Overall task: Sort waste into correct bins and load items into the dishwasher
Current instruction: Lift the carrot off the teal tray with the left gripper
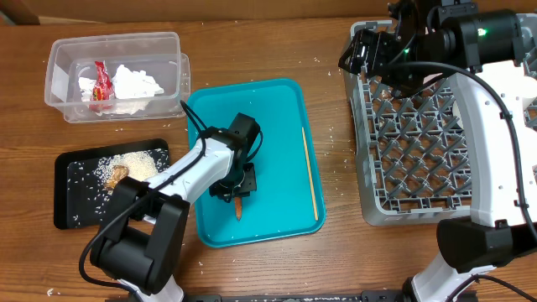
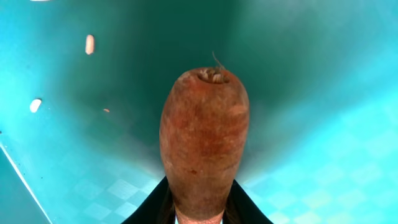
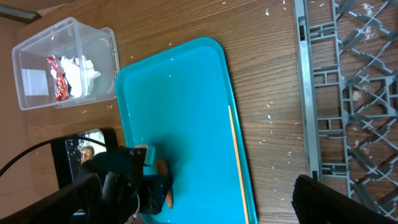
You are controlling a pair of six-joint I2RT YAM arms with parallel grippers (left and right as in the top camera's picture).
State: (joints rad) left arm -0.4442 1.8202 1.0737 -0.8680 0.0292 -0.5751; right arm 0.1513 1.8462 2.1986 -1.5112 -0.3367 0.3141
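Desk, teal tray (image 1: 268,109): left hand (image 1: 236,193) pinches carrot stub (image 2: 204,137) by one end, likely bound for black scraps tray (image 1: 60,191).

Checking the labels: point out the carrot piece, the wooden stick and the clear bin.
carrot piece (image 2: 204,143), left wrist view, mid-body.
wooden stick (image 1: 310,174), overhead view, mid-shaft.
clear bin (image 1: 55,80), overhead view, left wall.

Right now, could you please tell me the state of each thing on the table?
Left claw: shut on carrot.
Right claw: open, empty.
Carrot: gripped, over teal tray.
Chopstick: lying flat on teal tray.
Bin: lidless, holding wrapper and tissue.
Black tray: strewn with rice.
Rack: no dishes loaded.
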